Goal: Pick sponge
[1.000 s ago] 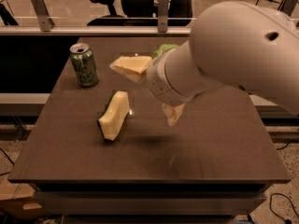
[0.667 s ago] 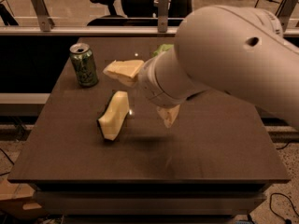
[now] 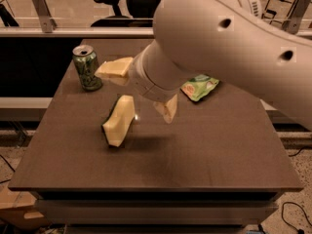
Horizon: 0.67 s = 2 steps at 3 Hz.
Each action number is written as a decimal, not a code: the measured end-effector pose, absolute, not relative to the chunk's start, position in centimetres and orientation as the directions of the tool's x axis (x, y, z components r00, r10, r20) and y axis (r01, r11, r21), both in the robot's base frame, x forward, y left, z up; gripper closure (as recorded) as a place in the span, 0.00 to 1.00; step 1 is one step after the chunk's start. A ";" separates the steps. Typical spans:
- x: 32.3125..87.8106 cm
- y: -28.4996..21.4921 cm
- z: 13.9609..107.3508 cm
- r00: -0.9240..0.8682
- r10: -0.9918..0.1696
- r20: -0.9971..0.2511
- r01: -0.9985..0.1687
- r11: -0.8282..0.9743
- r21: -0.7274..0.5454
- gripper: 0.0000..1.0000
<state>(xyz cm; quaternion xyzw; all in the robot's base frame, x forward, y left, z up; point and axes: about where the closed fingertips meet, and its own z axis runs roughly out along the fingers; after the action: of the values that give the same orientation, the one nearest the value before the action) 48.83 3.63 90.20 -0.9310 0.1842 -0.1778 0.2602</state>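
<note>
The sponge (image 3: 118, 121) is a pale yellow foam block with a thin dark green layer along its left edge. It lies left of centre on the dark brown table (image 3: 204, 155). My gripper (image 3: 135, 94) is open and hangs just above and behind the sponge's far end. One pale yellow finger (image 3: 114, 69) points left above the sponge. The other finger (image 3: 167, 109) points down to the sponge's right. Neither finger touches the sponge. The big white arm fills the upper right.
A green soda can (image 3: 87, 67) stands at the table's back left, close to the left finger. A green crinkly snack bag (image 3: 200, 87) lies at the back right, partly behind the arm. A rail and an office chair are beyond the table.
The arm and gripper have moved left, toward the sponge, so the fingers now straddle the space above its far end. The snack bag has come into view. The sponge has not moved.
</note>
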 end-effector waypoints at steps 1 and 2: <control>49.3 4.7 90.0 0.895 -0.380 0.233 -0.220 -0.830 -0.512 0.00; 49.0 5.1 88.9 0.921 -0.344 0.184 -0.219 -0.845 -0.488 0.00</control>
<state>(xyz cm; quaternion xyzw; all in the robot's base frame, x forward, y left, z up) 49.05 5.09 88.89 -0.9512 0.1480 -0.1334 0.2357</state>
